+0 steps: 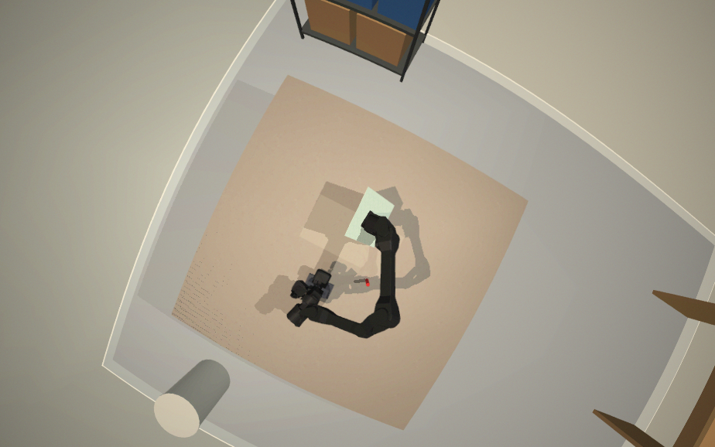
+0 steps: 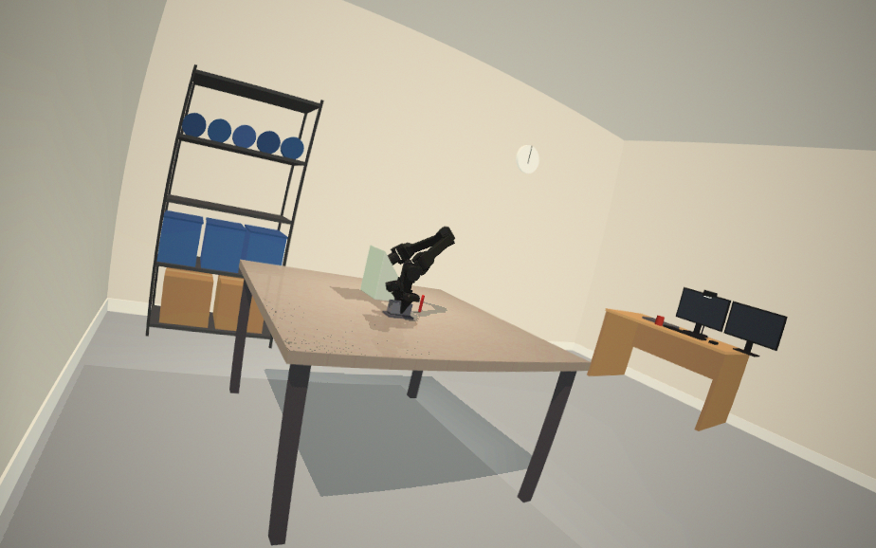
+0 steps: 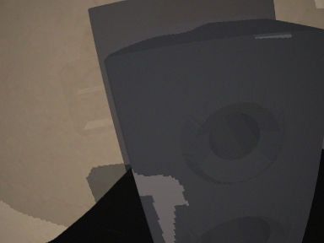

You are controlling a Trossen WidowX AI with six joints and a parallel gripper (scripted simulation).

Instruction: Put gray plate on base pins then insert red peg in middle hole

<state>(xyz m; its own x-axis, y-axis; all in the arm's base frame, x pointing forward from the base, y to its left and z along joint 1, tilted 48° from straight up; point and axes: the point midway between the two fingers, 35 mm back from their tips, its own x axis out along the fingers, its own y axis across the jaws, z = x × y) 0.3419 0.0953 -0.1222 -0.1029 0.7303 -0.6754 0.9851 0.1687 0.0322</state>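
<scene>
My gripper (image 1: 316,290) (image 3: 208,153) is shut on the gray plate (image 2: 394,307) (image 3: 164,101); its black fingers show at the lower left and right of the wrist view. Two of the plate's round holes show there. The gray base (image 3: 181,14) is under the plate, sticking out beyond its far edge and slightly at its left. The pins are hidden, and I cannot tell whether the plate touches the base or lies fully flat. The red peg (image 1: 367,282) (image 2: 421,302) stands upright on the table, right of the plate and apart from the gripper.
A pale green panel (image 1: 367,203) (image 2: 374,274) stands on the table (image 1: 448,210) (image 2: 322,336) behind the plate, close to the arm (image 1: 388,274) (image 2: 419,262). A shelf rack (image 2: 232,208), a desk (image 2: 671,349) and a gray cylinder (image 1: 203,384) stand away from the table.
</scene>
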